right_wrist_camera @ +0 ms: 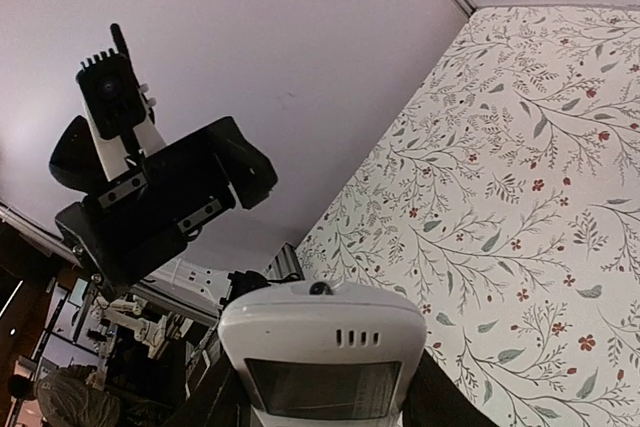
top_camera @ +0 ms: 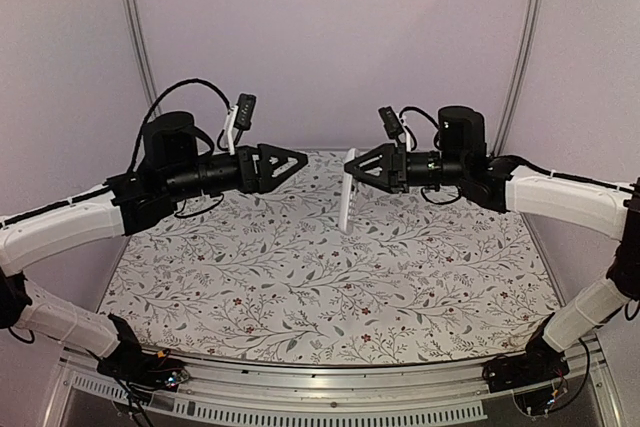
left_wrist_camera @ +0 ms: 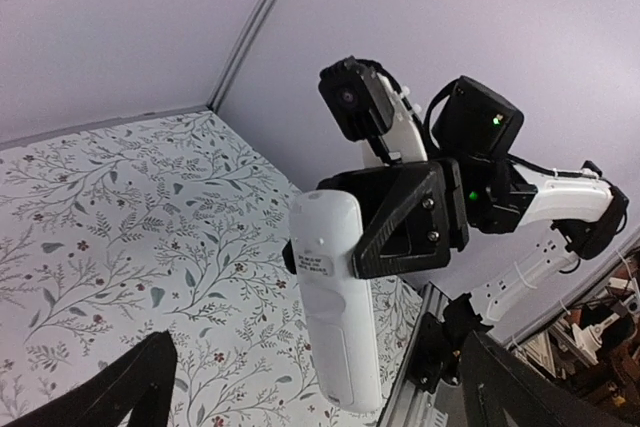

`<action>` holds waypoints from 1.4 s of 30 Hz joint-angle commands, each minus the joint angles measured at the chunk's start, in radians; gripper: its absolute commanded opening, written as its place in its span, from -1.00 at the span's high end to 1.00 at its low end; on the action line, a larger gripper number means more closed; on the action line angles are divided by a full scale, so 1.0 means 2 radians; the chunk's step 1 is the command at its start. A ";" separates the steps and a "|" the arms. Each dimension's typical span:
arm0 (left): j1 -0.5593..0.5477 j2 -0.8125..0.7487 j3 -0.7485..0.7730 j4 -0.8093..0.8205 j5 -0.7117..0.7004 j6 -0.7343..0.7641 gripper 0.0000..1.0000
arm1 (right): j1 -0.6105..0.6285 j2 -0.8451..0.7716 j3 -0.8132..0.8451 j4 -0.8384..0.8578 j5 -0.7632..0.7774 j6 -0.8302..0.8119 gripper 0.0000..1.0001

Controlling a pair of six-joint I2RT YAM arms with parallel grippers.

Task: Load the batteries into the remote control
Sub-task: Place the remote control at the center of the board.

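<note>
The right gripper (top_camera: 359, 164) is clamped narrowly on the upper part of the remote control (top_camera: 346, 194). It holds the slim white bar upright in the air over the front half of the floral-clothed table (top_camera: 300, 297), with the bar's lower end hanging free. The left gripper (top_camera: 298, 160) faces it from the other side, level with it and near, but apart from the remote, with a gap between them. Its fingers (left_wrist_camera: 130, 387) stand spread wide at the bottom corners of the left wrist view and hold nothing. The overhead view shows the remote only as a thin edge-on strip. The left wrist view shows its plain white back with a small printed label (left_wrist_camera: 315, 259) just where the black triangular finger of the right gripper presses it. The right wrist view shows the other face, with a dark screen (right_wrist_camera: 322, 387) under a row of small slots, and the left gripper beyond it against the wall. Both grippers sit well away from the pale back wall (top_camera: 330, 27) and its two metal uprights. More room lies over the cloth toward the back wall.
</note>
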 commanded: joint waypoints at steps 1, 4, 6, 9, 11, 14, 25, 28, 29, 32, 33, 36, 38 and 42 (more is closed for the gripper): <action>0.027 -0.029 -0.022 -0.089 -0.115 0.018 -0.99 | 0.018 0.023 0.066 -0.229 0.076 -0.105 0.82; 0.037 -0.035 -0.030 -0.120 -0.147 0.013 -0.99 | 0.040 0.068 0.121 -0.326 0.123 -0.150 0.82; 0.041 -0.037 -0.032 -0.131 -0.160 0.010 -0.99 | 0.052 0.112 0.155 -0.380 0.148 -0.171 0.81; 0.050 -0.034 -0.031 -0.147 -0.160 0.012 -0.99 | 0.069 0.158 0.192 -0.430 0.199 -0.198 0.83; 0.055 -0.034 -0.036 -0.147 -0.154 0.009 -0.99 | 0.077 0.190 0.214 -0.455 0.229 -0.215 0.84; 0.059 -0.036 -0.043 -0.147 -0.151 0.007 -0.99 | 0.084 0.228 0.238 -0.472 0.251 -0.226 0.84; 0.066 -0.031 -0.057 -0.134 -0.126 0.004 -0.99 | 0.106 0.365 0.370 -0.582 0.311 -0.268 0.74; 0.067 -0.030 -0.065 -0.123 -0.120 -0.004 -0.99 | 0.111 0.388 0.389 -0.600 0.337 -0.276 0.66; 0.067 -0.028 -0.067 -0.121 -0.118 -0.006 -0.99 | 0.111 0.393 0.395 -0.607 0.342 -0.278 0.63; 0.068 -0.023 -0.069 -0.117 -0.116 -0.008 -0.99 | 0.112 0.405 0.414 -0.622 0.347 -0.279 0.53; 0.068 -0.021 -0.070 -0.114 -0.116 -0.008 -0.99 | 0.111 0.408 0.416 -0.622 0.342 -0.280 0.48; 0.069 -0.017 -0.070 -0.113 -0.115 -0.008 -0.99 | 0.111 0.415 0.422 -0.620 0.322 -0.280 0.24; 0.069 -0.017 -0.070 -0.113 -0.115 -0.008 -0.99 | 0.111 0.417 0.422 -0.621 0.310 -0.280 0.10; 0.071 -0.018 -0.069 -0.115 -0.116 -0.007 -0.99 | 0.110 0.413 0.420 -0.615 0.276 -0.282 -0.04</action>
